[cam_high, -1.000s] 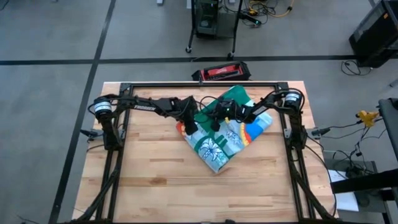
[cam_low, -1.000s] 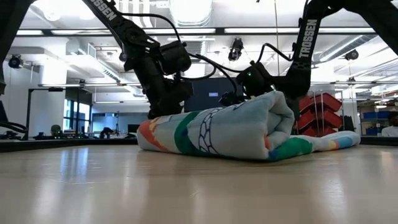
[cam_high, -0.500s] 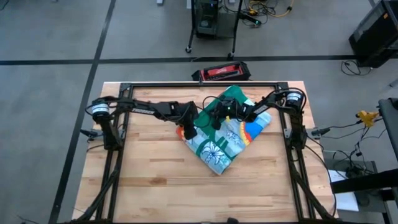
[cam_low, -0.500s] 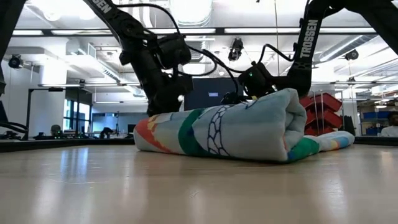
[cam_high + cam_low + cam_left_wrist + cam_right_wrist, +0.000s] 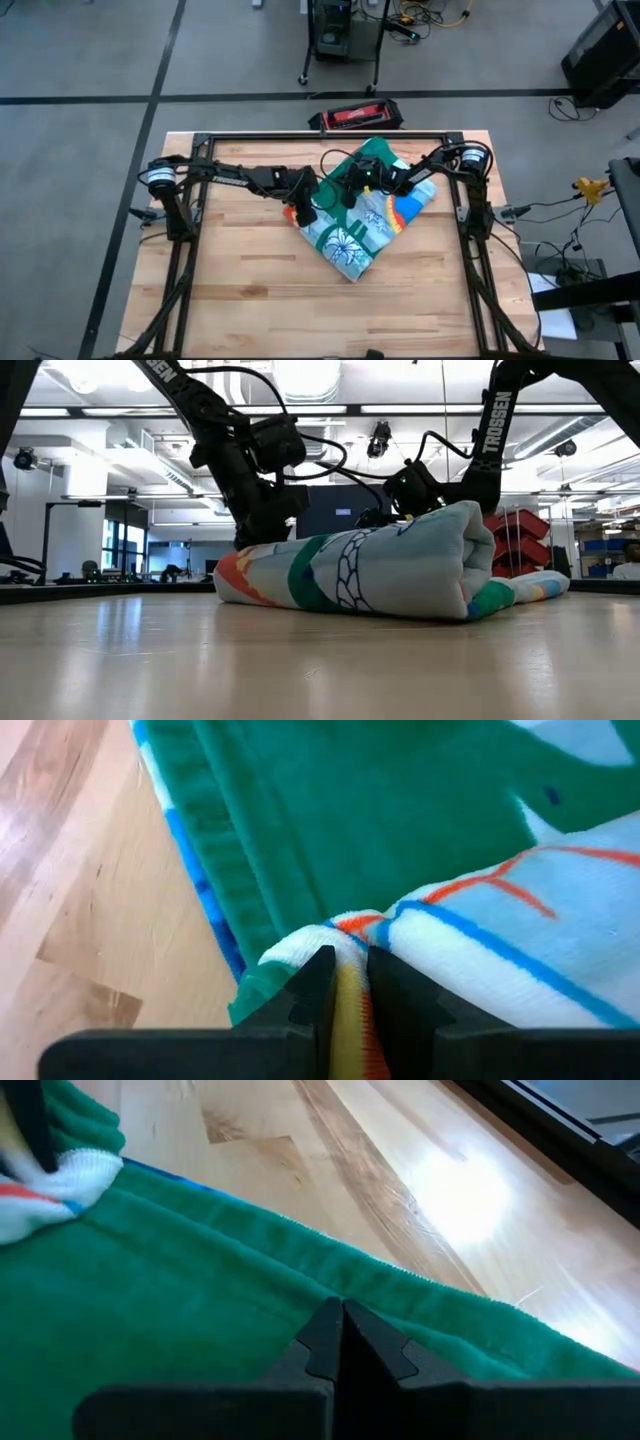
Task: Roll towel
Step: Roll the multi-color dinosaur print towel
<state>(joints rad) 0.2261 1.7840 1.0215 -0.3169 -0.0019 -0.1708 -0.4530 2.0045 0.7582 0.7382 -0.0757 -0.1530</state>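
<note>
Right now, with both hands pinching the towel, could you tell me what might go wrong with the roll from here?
1. The left hand grips only a thin fold at the end of the towel; that edge could slip out and the roll loosen.
2. The right hand is shut on the green border, close to the cloth's edge, so a pull could free it.
3. The roll lies diagonally on the table, looking thicker at one end in the low view; it may turn out lopsided.
</note>
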